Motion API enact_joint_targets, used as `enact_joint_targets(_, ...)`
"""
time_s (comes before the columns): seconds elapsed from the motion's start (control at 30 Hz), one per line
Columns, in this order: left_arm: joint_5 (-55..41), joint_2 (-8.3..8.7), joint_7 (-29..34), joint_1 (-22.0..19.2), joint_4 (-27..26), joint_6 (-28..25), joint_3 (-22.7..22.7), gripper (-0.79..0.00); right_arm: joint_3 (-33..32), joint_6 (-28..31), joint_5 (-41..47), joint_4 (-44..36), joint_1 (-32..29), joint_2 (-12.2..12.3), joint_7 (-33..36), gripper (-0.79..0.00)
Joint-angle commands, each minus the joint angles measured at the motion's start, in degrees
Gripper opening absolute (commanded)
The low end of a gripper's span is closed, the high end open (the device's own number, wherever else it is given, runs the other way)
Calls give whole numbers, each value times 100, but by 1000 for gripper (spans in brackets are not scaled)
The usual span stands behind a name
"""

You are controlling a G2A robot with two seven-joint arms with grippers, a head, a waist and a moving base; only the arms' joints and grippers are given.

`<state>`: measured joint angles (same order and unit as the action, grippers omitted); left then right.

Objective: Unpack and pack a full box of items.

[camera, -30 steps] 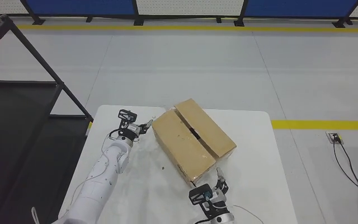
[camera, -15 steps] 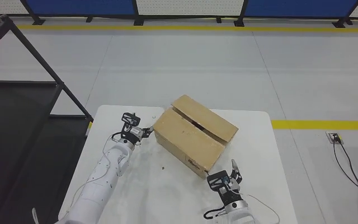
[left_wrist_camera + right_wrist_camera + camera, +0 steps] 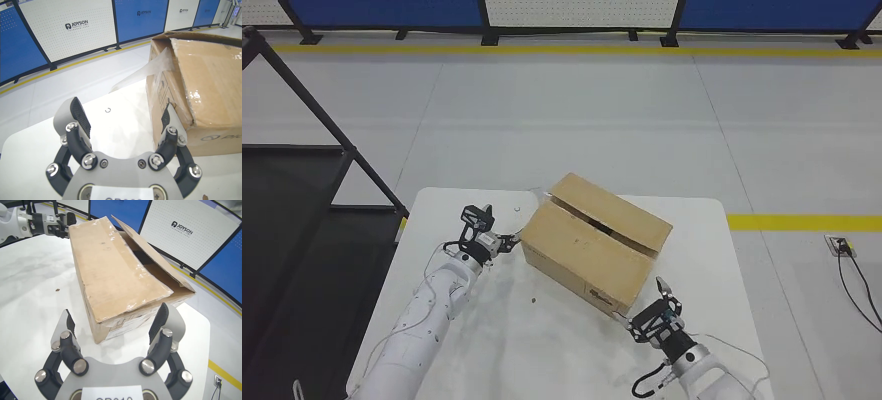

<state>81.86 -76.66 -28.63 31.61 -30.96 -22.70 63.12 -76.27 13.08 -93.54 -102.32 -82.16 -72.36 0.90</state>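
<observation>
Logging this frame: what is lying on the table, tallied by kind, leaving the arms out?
Cardboard box: 1
Clear tape strip, hanging off the box: 1
Small C-shaped ring: 1
Brown speck: 1
Total: 4

Left tool (image 3: 122, 106), right tool (image 3: 115, 311): silver plates (image 3: 122, 170), black ribbed pads (image 3: 80, 113), shiny screws (image 3: 88, 161), white labels (image 3: 121, 193); arms (image 3: 432, 310) white.

table (image 3: 504, 352): white, carrying a cardboard box (image 3: 592, 245) toward its far side.
brown crumb (image 3: 532, 298): lying near the box.
</observation>
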Motion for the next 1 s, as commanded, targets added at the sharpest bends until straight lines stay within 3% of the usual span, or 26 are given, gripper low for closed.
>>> enact_joint_targets(0.0,56,33,3,70,-78,-20,20,0,-1,11,0,0,0,0,-1,0)
enact_joint_targets(0.2,150,134,13,298,-378,-53,124,0,-240,57,679,-164,102,-4,246,0)
enact_joint_targets(0.3,156,181,13,428,-578,-78,189,0,-510,482,1538,-185,228,11,550,0)
enact_joint_targets(0.4,162,221,30,569,-805,-102,243,0,-789,1298,2971,3,509,43,1333,0)
enact_joint_targets(0.7,124,311,190,897,-1372,-84,407,0,-789,1298,2971,3,509,43,1333,0)
enact_joint_targets(0.83,183,347,257,1027,-1616,-97,446,0,-895,1504,3815,93,579,53,1466,0)
enact_joint_targets(0.97,254,380,284,1142,-1831,-64,486,0,-1150,1716,5053,419,923,97,2162,0)
